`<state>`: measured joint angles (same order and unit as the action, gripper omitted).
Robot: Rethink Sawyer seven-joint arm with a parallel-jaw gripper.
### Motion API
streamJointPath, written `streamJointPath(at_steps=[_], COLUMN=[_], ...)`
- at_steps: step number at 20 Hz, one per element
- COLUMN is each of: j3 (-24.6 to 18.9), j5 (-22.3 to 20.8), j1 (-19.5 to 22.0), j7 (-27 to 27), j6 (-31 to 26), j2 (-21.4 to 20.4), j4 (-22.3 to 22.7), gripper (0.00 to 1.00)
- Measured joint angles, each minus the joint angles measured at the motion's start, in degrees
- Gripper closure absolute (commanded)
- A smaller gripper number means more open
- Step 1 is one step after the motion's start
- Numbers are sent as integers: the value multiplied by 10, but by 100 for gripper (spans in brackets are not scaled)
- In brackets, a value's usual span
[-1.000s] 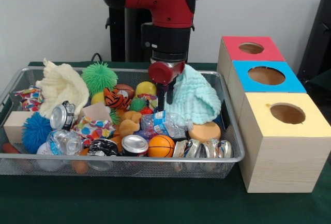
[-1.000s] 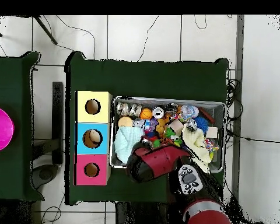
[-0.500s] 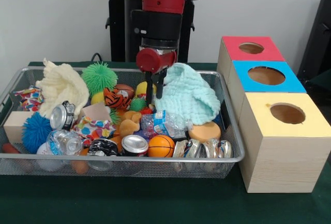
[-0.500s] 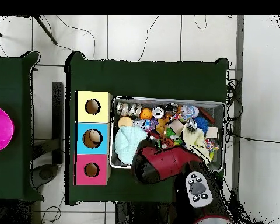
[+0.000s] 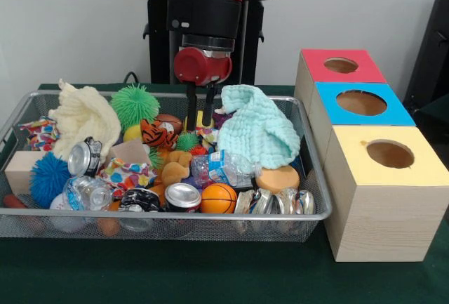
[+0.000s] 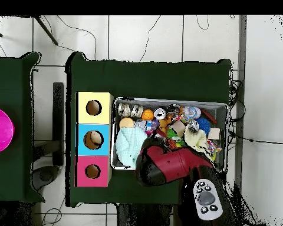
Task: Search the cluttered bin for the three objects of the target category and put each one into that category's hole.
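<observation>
The wire mesh bin (image 5: 210, 216) is full of clutter; it also shows in the overhead view (image 6: 221, 106). One see-through bottle (image 5: 223, 167) lies in the bin's middle, and another (image 5: 85, 193) at the front left. I see no third bottle. My gripper (image 5: 200, 120) hangs open and empty over the back middle of the bin, above a yellow ball and left of a mint cloth (image 5: 256, 130). In the overhead view my arm (image 6: 167, 168) hides it. The red-topped box's hole (image 5: 341, 64) is at the far right, and shows in the overhead view (image 6: 92, 171).
Blue-topped (image 5: 361, 102) and yellow-topped (image 5: 389, 154) boxes stand in front of the red one. The bin holds silver cans (image 5: 182, 196), an orange ball (image 5: 219, 198), a cream cloth (image 5: 84, 118), a green spiky ball (image 5: 135, 104) and a blue one (image 5: 48, 177).
My gripper has moved left and risen, away from the mint cloth's side. The cloth's top has shifted a little to the left. The bottles have not moved.
</observation>
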<state>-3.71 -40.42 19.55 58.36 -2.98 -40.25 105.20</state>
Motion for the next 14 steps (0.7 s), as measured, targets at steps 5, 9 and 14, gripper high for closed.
streamJointPath(at_steps=[5, 9, 14], j3=[3, 6, 6], j5=[0, 0, 0], j1=[-4, -10, -11], j7=[0, 0, 0], j6=[1, 4, 4], j2=[25, 54, 77], j4=[-15, -30, -46], gripper=[0, 0, 0])
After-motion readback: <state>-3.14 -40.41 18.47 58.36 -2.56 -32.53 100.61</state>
